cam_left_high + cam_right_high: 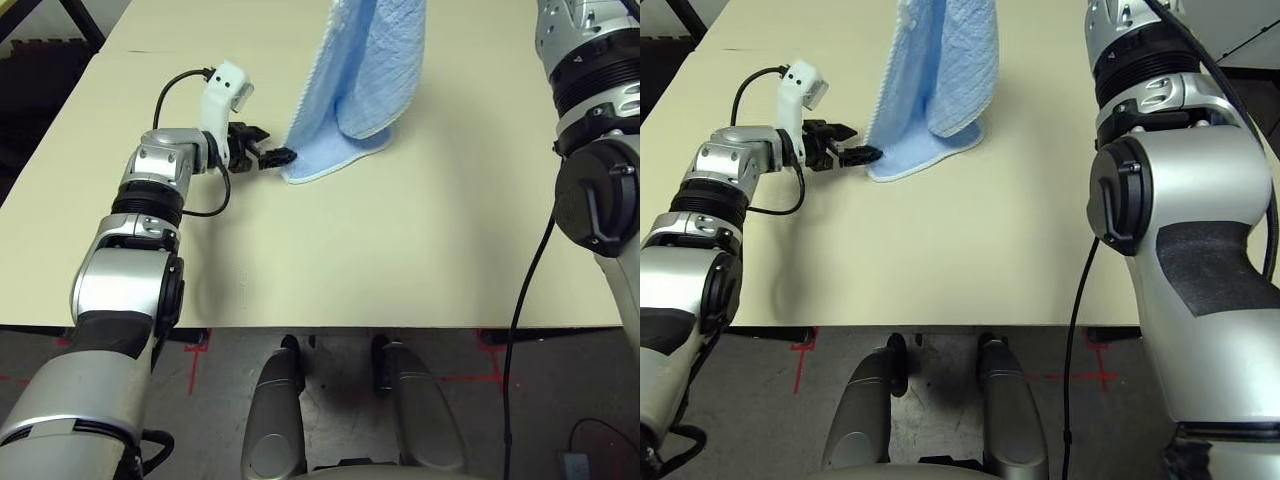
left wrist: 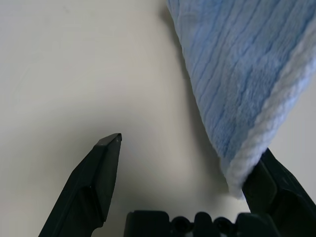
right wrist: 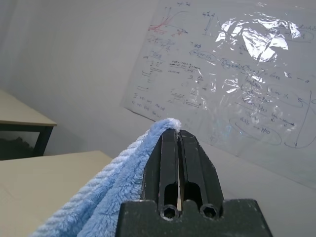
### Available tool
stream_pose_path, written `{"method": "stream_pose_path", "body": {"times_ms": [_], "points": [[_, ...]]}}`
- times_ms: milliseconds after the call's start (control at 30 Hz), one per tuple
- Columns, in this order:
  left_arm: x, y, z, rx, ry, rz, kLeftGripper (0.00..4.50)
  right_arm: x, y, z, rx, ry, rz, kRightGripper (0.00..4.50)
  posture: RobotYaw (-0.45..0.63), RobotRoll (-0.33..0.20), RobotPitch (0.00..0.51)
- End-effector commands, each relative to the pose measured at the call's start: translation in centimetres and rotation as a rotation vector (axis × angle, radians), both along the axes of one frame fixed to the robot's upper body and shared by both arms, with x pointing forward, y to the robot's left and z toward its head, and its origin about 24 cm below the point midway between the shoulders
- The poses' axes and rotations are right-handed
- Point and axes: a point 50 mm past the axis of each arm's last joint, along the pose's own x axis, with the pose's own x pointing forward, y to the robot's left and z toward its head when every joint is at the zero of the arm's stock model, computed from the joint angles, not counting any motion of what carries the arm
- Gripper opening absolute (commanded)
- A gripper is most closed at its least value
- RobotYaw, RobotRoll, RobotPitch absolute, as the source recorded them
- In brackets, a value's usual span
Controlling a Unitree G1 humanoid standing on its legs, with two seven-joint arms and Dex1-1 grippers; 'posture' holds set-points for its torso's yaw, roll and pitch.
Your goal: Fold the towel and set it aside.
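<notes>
The light blue towel hangs down from above the head views, and its lower end rests crumpled on the table. In the right wrist view my right gripper is shut on the towel's top edge, held high above the table. My left gripper lies low on the table at the towel's bottom left corner, open. In the left wrist view that white-edged corner sits just inside one finger, and the gripper holds nothing.
My right arm rises along the table's right side. A black cable loops from my left wrist. The table's front edge runs near my body. A whiteboard hangs on the wall behind.
</notes>
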Motion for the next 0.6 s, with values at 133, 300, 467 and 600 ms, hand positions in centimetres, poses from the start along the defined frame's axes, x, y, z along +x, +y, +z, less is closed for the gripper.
{"method": "stream_pose_path", "body": {"times_ms": [133,300,467,600], "points": [[-0.3,0.4,-1.5,0.023,0.041,0.01,4.5,-0.7,-0.6,1.4,0.007,-0.032,-0.02,0.03,-0.04,0.0,0.236],[-0.8,0.2,-1.2,0.003,0.074,-0.052,4.5,-0.6,-0.6,1.3,0.002,-0.03,-0.018,0.03,-0.03,0.0,0.237],[-1.4,-0.5,-1.0,-0.042,0.122,-0.107,4.5,-0.5,-0.4,1.1,0.002,-0.027,-0.013,0.03,-0.03,0.0,0.238],[-1.8,-0.9,-1.1,-0.068,0.164,-0.127,4.5,-0.5,-0.3,1.1,0.003,-0.027,-0.009,0.03,-0.03,0.0,0.238]]}}
